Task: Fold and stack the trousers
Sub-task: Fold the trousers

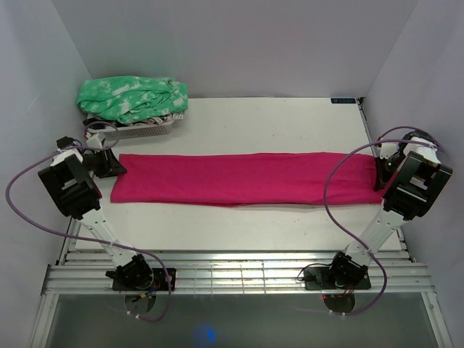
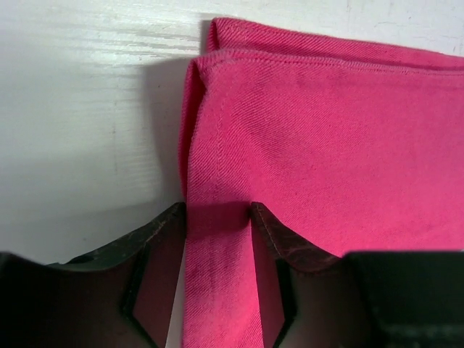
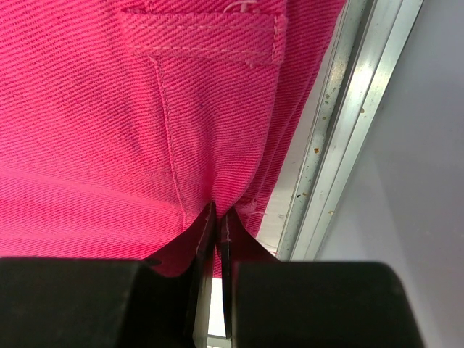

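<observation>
The magenta-pink trousers [image 1: 232, 179] lie flat in one long band across the table, leg hems at the left and waist at the right. My left gripper [image 1: 110, 165] is at the hem end. In the left wrist view its jaws [image 2: 217, 212] stand apart on either side of a strip of the stitched hem edge [image 2: 210, 145], with a sliver of table showing beside the left finger. My right gripper [image 1: 380, 176] is at the waist end. In the right wrist view it [image 3: 218, 214] is pinched shut on the edge of the pink fabric [image 3: 109, 109].
A green-and-white mottled garment [image 1: 134, 98] is heaped on a white basket [image 1: 145, 132] at the back left corner. An aluminium rail [image 3: 348, 123] runs along the table's right edge, close to my right gripper. White walls enclose three sides.
</observation>
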Tool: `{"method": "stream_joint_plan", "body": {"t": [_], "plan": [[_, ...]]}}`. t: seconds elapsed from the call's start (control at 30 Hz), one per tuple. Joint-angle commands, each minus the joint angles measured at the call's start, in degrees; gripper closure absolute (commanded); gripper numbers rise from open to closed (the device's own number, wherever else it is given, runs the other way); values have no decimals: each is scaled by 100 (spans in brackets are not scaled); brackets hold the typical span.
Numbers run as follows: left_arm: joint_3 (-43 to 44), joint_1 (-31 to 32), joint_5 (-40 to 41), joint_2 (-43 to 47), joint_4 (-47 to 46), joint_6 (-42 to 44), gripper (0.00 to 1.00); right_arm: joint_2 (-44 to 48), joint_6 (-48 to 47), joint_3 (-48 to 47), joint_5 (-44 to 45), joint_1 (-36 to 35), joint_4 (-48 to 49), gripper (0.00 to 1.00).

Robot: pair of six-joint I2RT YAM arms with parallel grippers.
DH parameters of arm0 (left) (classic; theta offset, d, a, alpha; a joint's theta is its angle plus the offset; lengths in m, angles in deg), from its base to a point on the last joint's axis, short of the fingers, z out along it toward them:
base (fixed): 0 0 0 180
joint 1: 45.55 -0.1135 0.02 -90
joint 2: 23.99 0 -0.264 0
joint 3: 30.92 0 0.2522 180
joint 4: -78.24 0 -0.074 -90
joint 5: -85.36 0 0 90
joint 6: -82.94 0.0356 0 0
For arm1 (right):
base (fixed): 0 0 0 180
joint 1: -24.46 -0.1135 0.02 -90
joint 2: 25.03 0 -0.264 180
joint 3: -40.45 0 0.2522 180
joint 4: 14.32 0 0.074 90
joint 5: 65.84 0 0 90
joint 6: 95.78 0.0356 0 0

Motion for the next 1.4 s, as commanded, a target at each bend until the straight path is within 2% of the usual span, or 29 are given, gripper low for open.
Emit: {"method": "stream_joint_plan", "body": {"t": [0.0, 0.07, 0.23, 0.3, 0.37, 0.47, 0.5, 0.57, 0.6, 0.67, 0.77, 0.93, 1.07, 1.13, 1.17, 1.2, 1.27, 1.37], "plan": [[-393, 111, 604, -531, 76, -131, 49, -126, -144, -141, 92, -19, 422, 92], [-385, 128, 586, -548, 49, -194, 53, -135, -144, -150, 74, -28, 405, 92], [-315, 155, 184, -557, 251, -168, 57, -82, -126, -62, 21, -54, 422, 92], [-236, 155, -28, -627, 566, -106, 54, -47, -126, 8, -5, -72, 431, 92], [-130, 155, -240, -698, 804, -71, 47, -21, -117, 43, -22, -90, 457, 92], [-147, 155, -231, -724, 788, -106, 45, -21, -117, 61, -31, -107, 448, 92], [-165, 155, -223, -724, 744, -141, 48, -21, -109, 61, -40, -107, 440, 92], [-130, 146, -196, -733, 752, -220, 62, -3, -109, 61, -66, -116, 440, 92], [-17, 155, -222, -724, 787, -229, 78, 6, -117, 61, -93, -125, 414, 92], [238, 128, -310, -715, 953, -238, 97, 58, -126, 113, -206, -168, 352, 92], [1125, 32, -661, -759, 1830, -176, 100, 260, -231, 428, -539, -265, 360, 92], [2530, -30, -934, -584, 2667, -80, 100, 664, -285, 983, -874, -686, 483, 92], [2963, -30, -1049, -478, 3125, -211, 100, 726, -179, 861, -1112, -880, 379, 91], [3017, -21, -1057, -364, 3125, -308, 100, 691, -126, 563, -1209, -881, 203, 77], [3052, -21, -1092, -329, 3125, -413, 100, 691, -117, 457, -1218, -872, 141, 65], [3069, -4, -1127, -294, 3125, -474, 100, 700, -126, 369, -1235, -863, 71, 49], [3061, 119, -1181, -188, 3134, -615, 100, 744, -135, 202, -1270, -785, -26, 40], [3008, 461, -1302, -13, 3108, -712, 100, 726, -135, 96, -1209, -723, -149, 20]]}}
